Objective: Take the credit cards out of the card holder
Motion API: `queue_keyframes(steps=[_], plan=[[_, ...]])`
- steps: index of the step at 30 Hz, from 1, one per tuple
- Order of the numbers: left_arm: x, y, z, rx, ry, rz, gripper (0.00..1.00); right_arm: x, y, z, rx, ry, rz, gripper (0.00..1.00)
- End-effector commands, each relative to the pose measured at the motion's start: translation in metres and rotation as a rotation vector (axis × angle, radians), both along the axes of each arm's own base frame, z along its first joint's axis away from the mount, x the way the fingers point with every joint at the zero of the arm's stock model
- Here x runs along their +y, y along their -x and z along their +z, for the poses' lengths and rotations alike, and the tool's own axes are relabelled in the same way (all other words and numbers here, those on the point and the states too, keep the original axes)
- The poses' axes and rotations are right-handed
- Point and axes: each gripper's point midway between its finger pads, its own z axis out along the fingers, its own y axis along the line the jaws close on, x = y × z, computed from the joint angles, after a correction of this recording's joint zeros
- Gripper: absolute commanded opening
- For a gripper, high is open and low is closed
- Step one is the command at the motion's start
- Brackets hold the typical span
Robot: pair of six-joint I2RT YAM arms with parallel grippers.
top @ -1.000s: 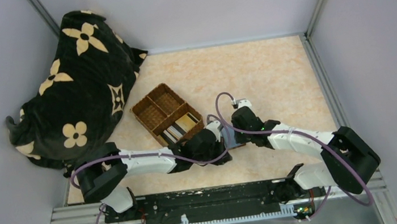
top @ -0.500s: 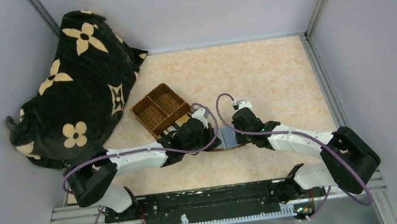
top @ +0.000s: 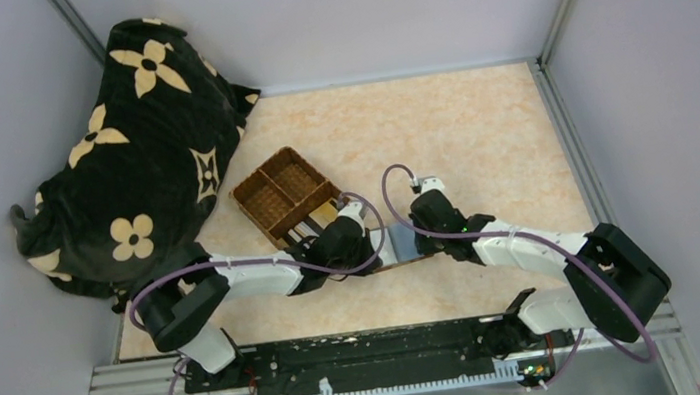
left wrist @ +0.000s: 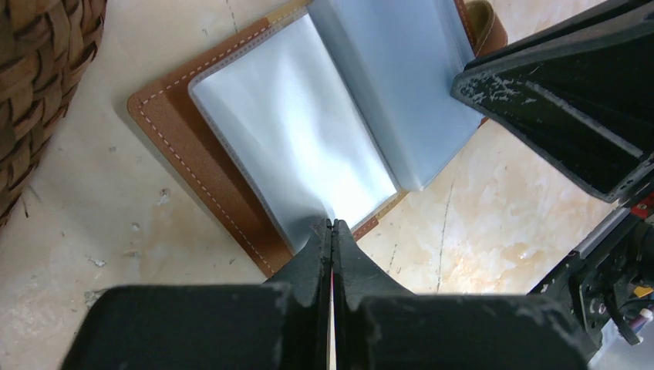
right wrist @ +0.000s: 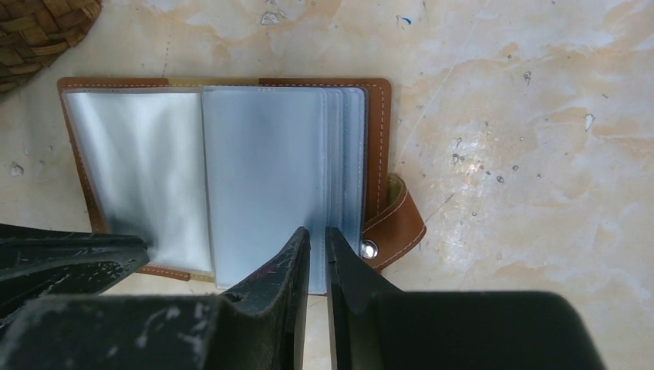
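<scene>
Surface (top: 479,131): pale marbled beige, walled on three sides.

Black cloth (top: 129,154) with cream flower motifs, bunched in the far left corner. It is the biggest item here.

Both arms reach in towards the middle and meet over the card holder (top: 400,245).

Wicker basket (top: 278,198): brown, three compartments, set at a diagonal just right of the cloth. Its near corner is covered by the left arm.

The card holder lies open and flat on the surface, just beside the basket's near-right side, between the two claws. It has a reddish-brown cover with pale stitching, and clear grey-blue sleeves fan out from the spine. I cannot tell whether any sleeve has a card in it.

Left claw (left wrist: 332,231): fingers pressed together with no gap, tips at the near edge of the left-hand sleeve. Whether a sleeve edge is caught between them cannot be made out.

Right claw (right wrist: 316,247): fingers close together with a slim gap between them, tips over the near edge of the right-hand sleeve stack. Whether they touch the sleeves cannot be made out.

Credit cards (top: 307,227): a few light and dark flat edges show in the basket's long near compartment. They are mostly hidden by the left arm.

Strap (right wrist: 397,220) on the holder's right edge, folded outward onto the surface. It carries a metal snap (right wrist: 369,248).
</scene>
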Motion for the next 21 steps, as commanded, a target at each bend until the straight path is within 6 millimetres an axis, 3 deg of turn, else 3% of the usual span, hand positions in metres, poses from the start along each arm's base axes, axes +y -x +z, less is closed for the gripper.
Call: queue_keyframes(steps=[1, 14, 21], plan=[[0.003, 0.006, -0.017, 0.027, -0.013, -0.008, 0.00, 0.007, -0.004, 0.005, -0.016, -0.064, 0.001, 0.11], [0.003, 0.013, -0.033, 0.074, -0.021, -0.020, 0.00, 0.026, 0.002, -0.004, 0.038, -0.192, 0.062, 0.09], [0.004, 0.015, -0.036, 0.079, -0.020, -0.023, 0.00, 0.019, -0.005, 0.013, 0.006, -0.234, 0.049, 0.09]])
